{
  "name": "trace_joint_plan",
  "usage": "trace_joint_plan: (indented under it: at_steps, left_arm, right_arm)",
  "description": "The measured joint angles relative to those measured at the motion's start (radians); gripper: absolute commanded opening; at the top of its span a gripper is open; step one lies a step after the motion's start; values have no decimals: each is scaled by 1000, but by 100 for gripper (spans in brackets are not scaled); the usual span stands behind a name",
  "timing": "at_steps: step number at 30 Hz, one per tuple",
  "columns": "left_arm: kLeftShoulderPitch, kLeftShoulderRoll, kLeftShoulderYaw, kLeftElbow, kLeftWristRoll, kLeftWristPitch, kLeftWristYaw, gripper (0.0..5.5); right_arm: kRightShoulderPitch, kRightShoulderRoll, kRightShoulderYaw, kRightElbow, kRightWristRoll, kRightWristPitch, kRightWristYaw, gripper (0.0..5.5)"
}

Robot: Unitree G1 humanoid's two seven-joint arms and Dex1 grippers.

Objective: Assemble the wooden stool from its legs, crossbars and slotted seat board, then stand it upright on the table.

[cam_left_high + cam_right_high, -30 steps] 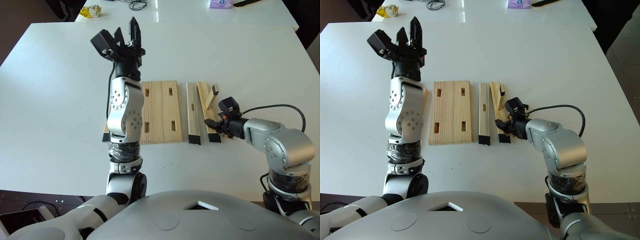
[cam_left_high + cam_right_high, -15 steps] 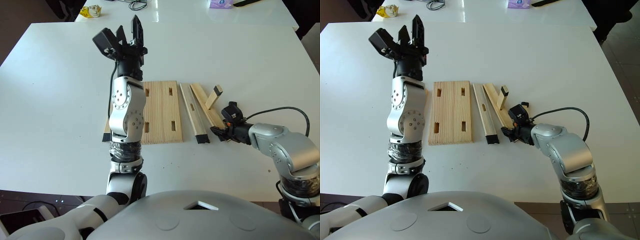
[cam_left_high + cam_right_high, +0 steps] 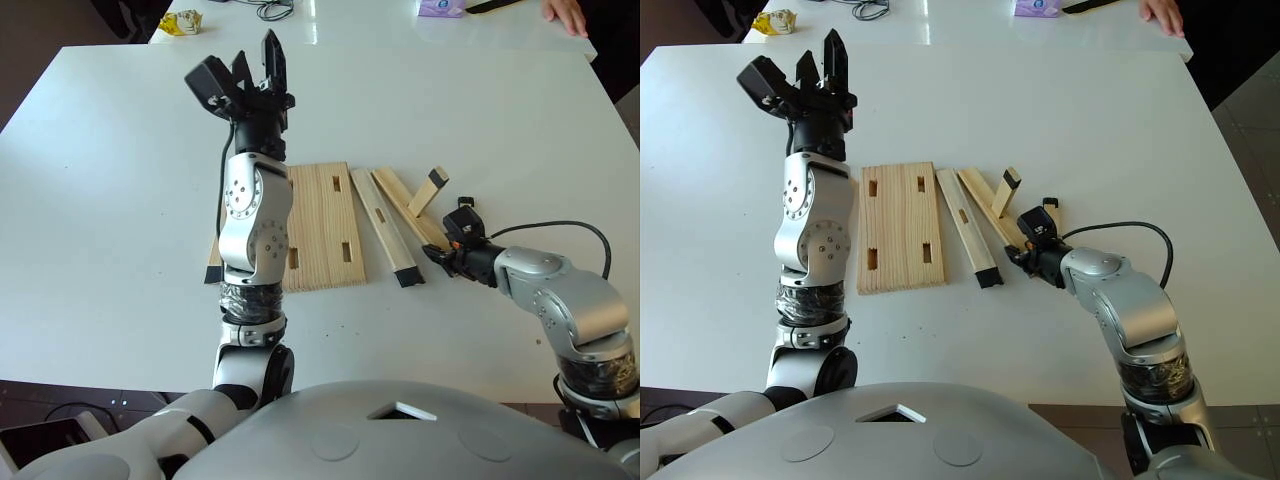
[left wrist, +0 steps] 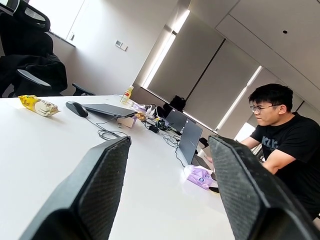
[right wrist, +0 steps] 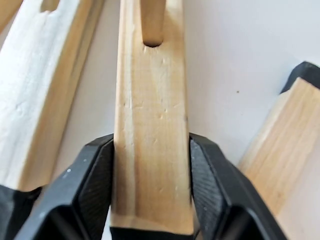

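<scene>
The slotted seat board point(image 3: 320, 226) lies flat mid-table. Right of it two long legs lie slanted: one point(image 3: 384, 228) with a black tip near me, the other point(image 3: 408, 206) held at its near end by my right gripper point(image 3: 441, 258). In the right wrist view the gripper point(image 5: 152, 200) is shut on that leg point(image 5: 151, 115), a finger point(image 5: 92, 185) pressed to each side. A short piece point(image 3: 431, 190) stands in the held leg's slot. Another leg's black tip point(image 3: 212, 272) pokes out from under my left arm. My left gripper point(image 3: 256, 74) is raised above the board's far left corner, open and empty.
The white table point(image 3: 110, 180) has free room left of the board and to the far right. A yellow packet point(image 3: 182, 22), cables point(image 3: 275, 10) and a purple pack point(image 3: 440, 8) lie on the table behind.
My right gripper has pulled the held leg's near end rightward, so both legs now lie slanted instead of parallel to the board. The seat board has turned slightly. The left arm has barely moved.
</scene>
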Motion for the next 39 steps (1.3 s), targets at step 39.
trace_joint_plan:
  at_steps: [39]
  left_arm:
    - [41,340,249,-109,-928,608,-490,393]
  right_arm:
    - [-587,160,-408,643,575,-216,594,206]
